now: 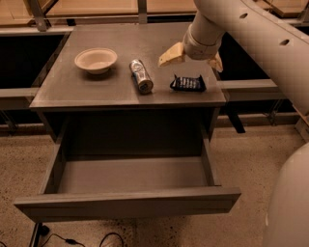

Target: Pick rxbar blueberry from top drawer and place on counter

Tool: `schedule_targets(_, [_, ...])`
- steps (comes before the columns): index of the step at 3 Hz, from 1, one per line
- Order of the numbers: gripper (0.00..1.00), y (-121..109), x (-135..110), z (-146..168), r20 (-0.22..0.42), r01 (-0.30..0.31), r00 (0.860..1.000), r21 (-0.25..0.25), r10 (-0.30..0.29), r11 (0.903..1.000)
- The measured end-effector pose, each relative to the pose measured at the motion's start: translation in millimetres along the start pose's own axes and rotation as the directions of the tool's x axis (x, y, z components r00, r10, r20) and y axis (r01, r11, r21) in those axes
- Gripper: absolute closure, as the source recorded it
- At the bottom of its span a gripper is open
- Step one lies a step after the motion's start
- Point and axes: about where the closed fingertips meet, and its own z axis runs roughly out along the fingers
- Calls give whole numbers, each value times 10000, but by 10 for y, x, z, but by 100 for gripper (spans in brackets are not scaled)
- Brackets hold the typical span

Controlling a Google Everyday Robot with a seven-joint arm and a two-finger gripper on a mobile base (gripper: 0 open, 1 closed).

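Observation:
The rxbar blueberry (188, 84), a dark navy bar with pale lettering, lies flat on the counter (87, 91) near its front right corner. My gripper (190, 58) hovers just above and behind the bar, open, with its pale fingers (170, 55) spread apart and holding nothing. The top drawer (130, 176) stands pulled out below the counter and its inside is bare.
A silver drink can (141, 75) lies on its side just left of the bar. A pale bowl (95, 60) stands at the counter's left. Wooden surfaces with metal posts (96, 7) run behind. Cables (87, 239) lie on the speckled floor.

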Motion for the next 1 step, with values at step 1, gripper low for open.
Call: schedule_targets(1, [0, 0, 0, 0, 0, 0, 10000, 0, 0, 10000])
